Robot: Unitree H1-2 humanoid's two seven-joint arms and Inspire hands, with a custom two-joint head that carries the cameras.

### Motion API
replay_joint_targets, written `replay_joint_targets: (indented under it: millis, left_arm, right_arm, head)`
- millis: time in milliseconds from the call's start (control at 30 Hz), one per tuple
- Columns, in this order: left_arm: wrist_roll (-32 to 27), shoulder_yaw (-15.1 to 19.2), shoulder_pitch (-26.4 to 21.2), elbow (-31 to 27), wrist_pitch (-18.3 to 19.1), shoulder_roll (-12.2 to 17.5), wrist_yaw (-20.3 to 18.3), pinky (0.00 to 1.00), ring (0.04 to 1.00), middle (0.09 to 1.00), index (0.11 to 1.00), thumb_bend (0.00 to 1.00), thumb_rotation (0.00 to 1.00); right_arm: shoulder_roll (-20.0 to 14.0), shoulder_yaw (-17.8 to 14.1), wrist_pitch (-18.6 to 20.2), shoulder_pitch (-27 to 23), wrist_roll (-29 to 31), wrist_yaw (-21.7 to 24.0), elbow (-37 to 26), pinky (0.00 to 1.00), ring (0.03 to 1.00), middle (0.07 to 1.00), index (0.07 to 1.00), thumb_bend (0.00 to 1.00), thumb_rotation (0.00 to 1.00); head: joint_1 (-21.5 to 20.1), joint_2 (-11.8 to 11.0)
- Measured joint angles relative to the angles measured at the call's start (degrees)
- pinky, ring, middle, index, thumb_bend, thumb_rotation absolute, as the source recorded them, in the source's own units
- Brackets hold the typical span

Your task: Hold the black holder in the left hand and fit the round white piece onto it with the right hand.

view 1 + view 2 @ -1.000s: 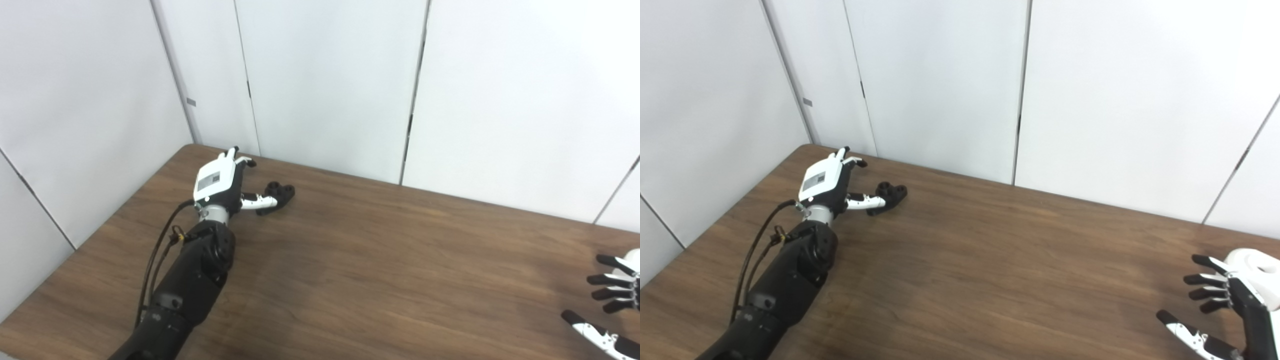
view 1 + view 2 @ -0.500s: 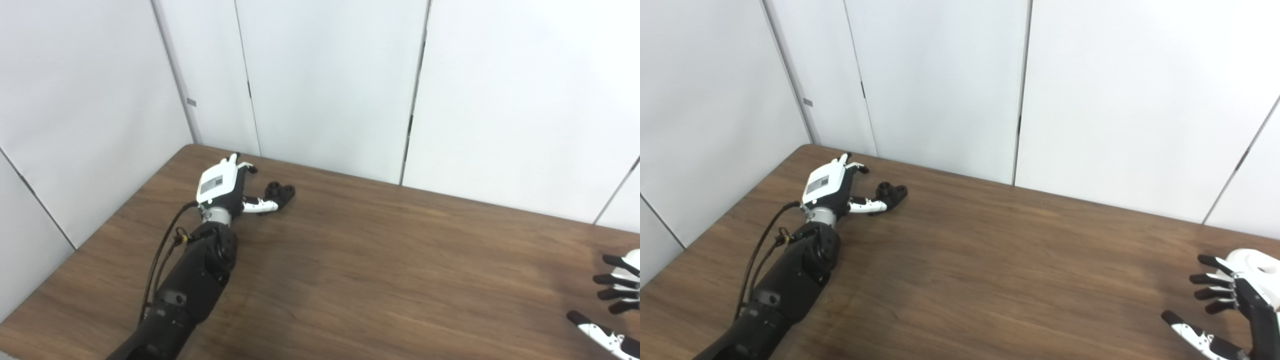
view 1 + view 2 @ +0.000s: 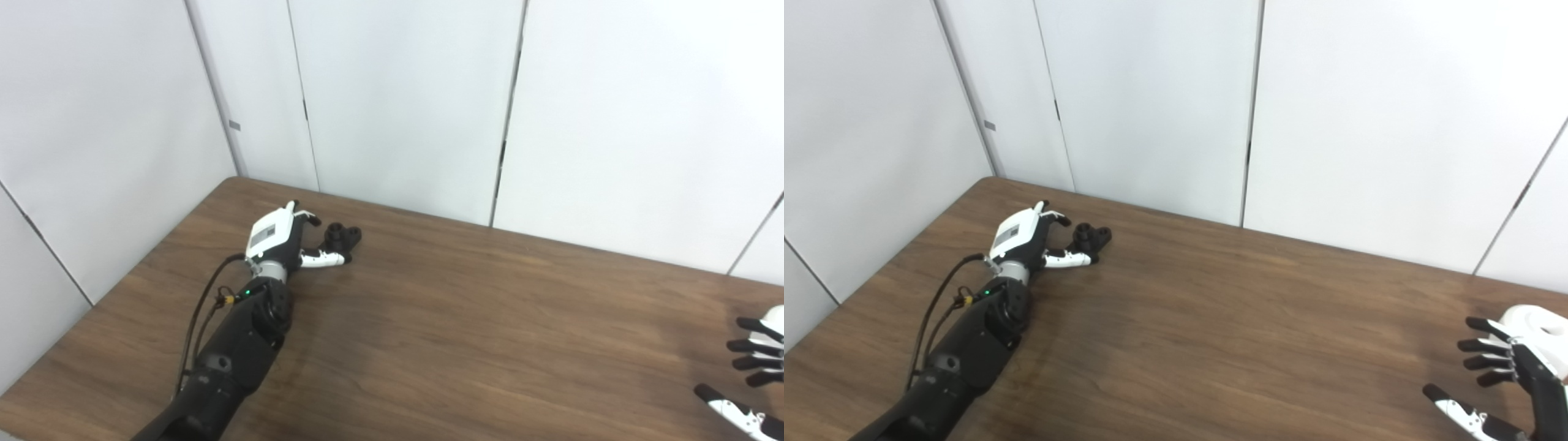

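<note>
- A brown wood-grain worktop (image 3: 465, 318) fills the lower part of the view, with plain white wall panels (image 3: 398, 104) behind it.
- The left hand (image 3: 278, 233) reaches to the far left corner, fingers spread apart and gripping nothing.
- The black holder (image 3: 342, 236) lies on the worktop just beside that hand; the thumb lies right against its near side, though actual contact is unclear.
- The right hand (image 3: 1503, 380) sits at the near right edge, palm facing left, fingers apart and empty.
- The round white piece (image 3: 1540, 331) rests on the worktop just behind the right fingers, well apart from the holder.
</note>
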Motion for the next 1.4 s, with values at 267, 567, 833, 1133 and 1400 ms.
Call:
replay_joint_targets:
  millis: [267,567,833,1133,1400]
  left_arm:
    - [-1.49,-0.57,-1.6,3.71,-0.63,-0.01,1.37,0.99,1.0,1.0,0.742,1.0,0.38]
    - [-1.81,-1.18,-3.05,6.87,-1.96,0.01,2.18,0.99,1.0,1.0,0.734,1.0,0.39]
    - [-1.89,-1.89,-3.22,8.19,-2.6,0.15,3.33,0.97,1.0,0.974,0.705,0.94,0.43]
    - [-3.31,-2.55,-4.09,10.38,-5.25,1.19,4.23,0.98,0.941,0.807,0.452,0.88,0.36]
    - [-3.76,-3.74,-3.91,9.77,-5.76,1.73,3.88,0.94,0.891,0.762,0.379,0.88,0.28]
  right_arm:
    - [0.0,-0.13,0.03,0.5,0.04,0.0,-0.54,0.44,0.546,0.619,0.733,0.54,0.0]
    - [-0.03,-0.56,0.02,1.36,0.05,0.0,-1.16,0.42,0.54,0.617,0.733,0.53,0.0]
    - [-0.09,-0.74,0.02,1.64,0.06,0.0,-1.61,0.42,0.531,0.612,0.729,0.53,0.0]
    - [-0.6,-1.55,0.02,1.74,0.36,0.0,-1.61,0.42,0.531,0.609,0.727,0.54,0.0]
    - [-0.68,-1.56,0.02,1.72,0.44,0.01,-1.61,0.43,0.54,0.613,0.728,0.54,0.0]
  head:
    - [-0.79,0.0]
    - [-0.88,0.35]
    - [-0.88,0.53]
    - [-0.7,1.41]
    - [-0.44,1.58]
